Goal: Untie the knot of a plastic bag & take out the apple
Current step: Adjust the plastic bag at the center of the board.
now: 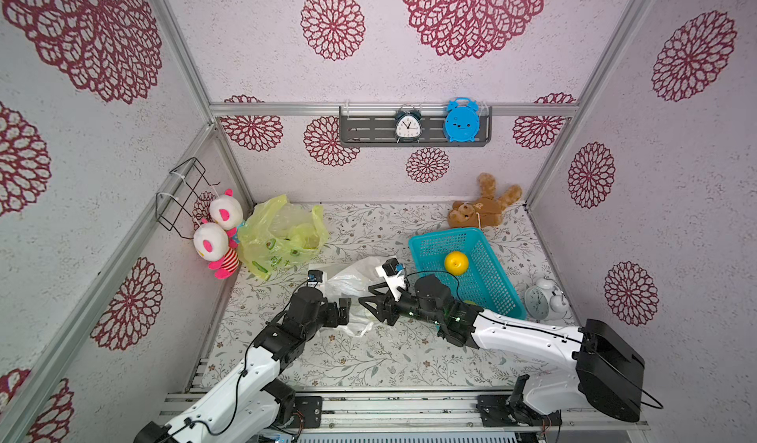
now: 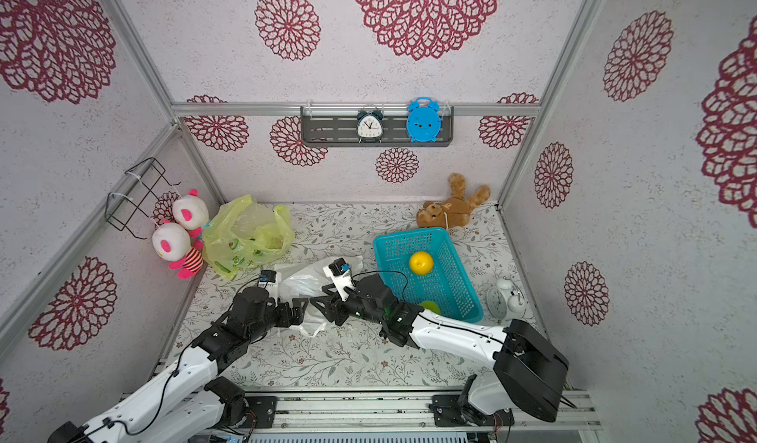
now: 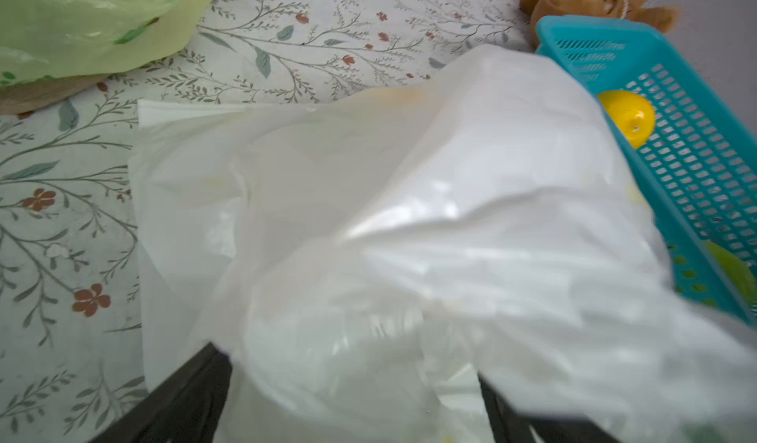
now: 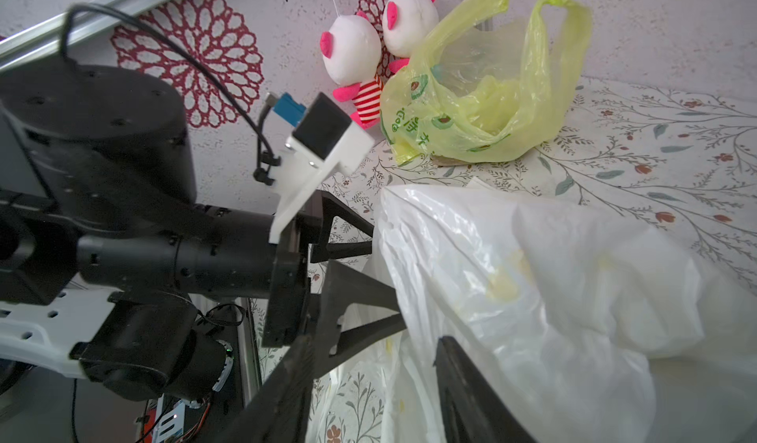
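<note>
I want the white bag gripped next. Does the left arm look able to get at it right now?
Probably yes: the left gripper stands open with the white bag right between its fingers, nothing in the way.

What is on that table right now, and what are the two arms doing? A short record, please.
centre: white plastic bag, crumpled, between the two arms
left gripper: jaws wide apart at the bag's edge
right gripper: jaws apart, bag plastic between them
inside the white bag: cannot tell
back left: yellow-green bag, top open
right: teal basket holding a yellow fruit and a half-hidden green fruit
also: teddy bear, white alarm clock
</note>
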{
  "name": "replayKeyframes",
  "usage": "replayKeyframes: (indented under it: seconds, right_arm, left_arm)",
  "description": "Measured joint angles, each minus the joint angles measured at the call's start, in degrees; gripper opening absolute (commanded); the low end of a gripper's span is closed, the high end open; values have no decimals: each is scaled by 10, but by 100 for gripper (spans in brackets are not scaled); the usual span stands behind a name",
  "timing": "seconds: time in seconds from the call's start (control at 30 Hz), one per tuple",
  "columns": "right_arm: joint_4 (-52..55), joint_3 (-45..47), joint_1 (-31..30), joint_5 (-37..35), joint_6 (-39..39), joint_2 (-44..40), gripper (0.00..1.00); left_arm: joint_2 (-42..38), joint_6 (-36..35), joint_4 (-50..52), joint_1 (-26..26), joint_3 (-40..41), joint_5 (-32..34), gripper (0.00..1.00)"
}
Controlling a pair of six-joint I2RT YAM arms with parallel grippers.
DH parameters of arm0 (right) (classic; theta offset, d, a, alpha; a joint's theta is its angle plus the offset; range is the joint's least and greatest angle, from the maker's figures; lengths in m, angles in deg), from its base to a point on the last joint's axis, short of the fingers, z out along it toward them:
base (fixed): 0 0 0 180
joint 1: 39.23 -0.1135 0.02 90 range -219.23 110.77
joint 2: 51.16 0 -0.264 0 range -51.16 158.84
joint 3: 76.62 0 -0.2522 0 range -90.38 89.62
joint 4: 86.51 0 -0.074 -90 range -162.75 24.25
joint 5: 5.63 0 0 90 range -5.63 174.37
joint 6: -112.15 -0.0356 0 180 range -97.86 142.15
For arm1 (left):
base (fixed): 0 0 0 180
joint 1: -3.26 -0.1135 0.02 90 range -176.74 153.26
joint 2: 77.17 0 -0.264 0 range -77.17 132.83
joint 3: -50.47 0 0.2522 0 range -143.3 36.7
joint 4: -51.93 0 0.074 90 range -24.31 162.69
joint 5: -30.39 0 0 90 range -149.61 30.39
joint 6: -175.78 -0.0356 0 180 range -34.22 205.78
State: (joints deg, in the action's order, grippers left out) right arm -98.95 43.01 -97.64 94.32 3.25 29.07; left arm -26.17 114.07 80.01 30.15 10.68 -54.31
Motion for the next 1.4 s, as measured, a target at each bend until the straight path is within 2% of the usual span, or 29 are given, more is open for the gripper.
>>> replayKeyframes:
  seconds: [0.07,0.1,0.17,0.2,0.43,0.63,0.87,1.03,1.23,1.4]
  right_arm:
    - [2,-10,2,13,5,16,49]
    - [3,-16,2,26,9,26,49]
    - [7,-27,2,52,17,44,48]
    - [8,-31,1,66,24,50,48]
    - [3,-34,-13,160,66,57,49]
    - [-17,-51,-9,194,75,107,47]
    - [-95,-9,80,239,37,134,47]
    - [-143,12,111,276,17,129,49]
    - [-156,36,142,299,17,97,51]
    - [-150,58,168,323,24,60,51]
  left_arm:
    - [34,2,0,-18,-14,0,98]
    - [47,2,-1,-26,-20,0,89]
    - [63,1,-1,-38,-34,-5,58]
    - [69,-2,0,-43,-43,-8,48]
    - [107,-29,2,-59,-107,-37,0]
    - [121,-50,10,-66,-143,-70,0]
    - [47,-73,1,-111,-129,-153,0]
    - [40,-79,-14,-131,-117,-195,0]
    - [34,-58,-68,-172,-78,-258,0]
    - [34,-38,-96,-194,-77,-289,0]
